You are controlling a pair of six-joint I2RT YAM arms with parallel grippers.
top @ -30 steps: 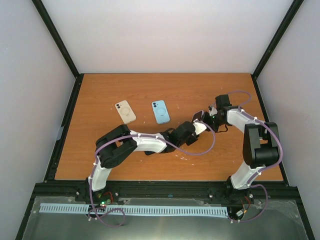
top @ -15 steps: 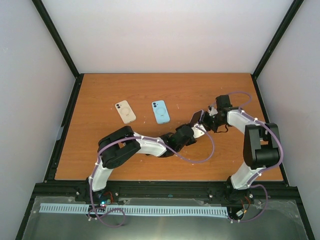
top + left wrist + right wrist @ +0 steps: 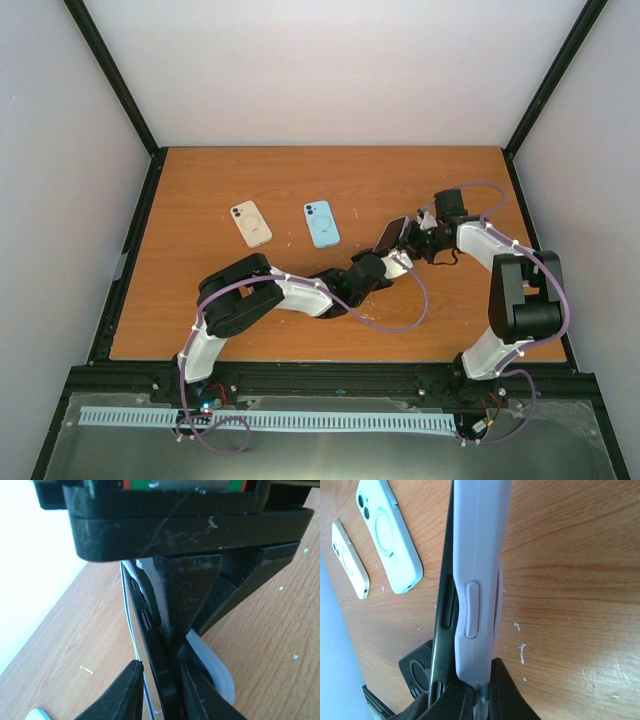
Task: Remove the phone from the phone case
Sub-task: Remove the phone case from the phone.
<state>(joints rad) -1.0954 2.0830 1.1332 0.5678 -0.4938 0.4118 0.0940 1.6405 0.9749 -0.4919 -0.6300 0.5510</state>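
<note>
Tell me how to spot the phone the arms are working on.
On the wooden table, look right of centre. There the right gripper holds the phone up on edge, the left gripper straddling it. Unlike the beige phone and blue phone lying flat to the left, it is dark, in a pale lilac case.
</note>
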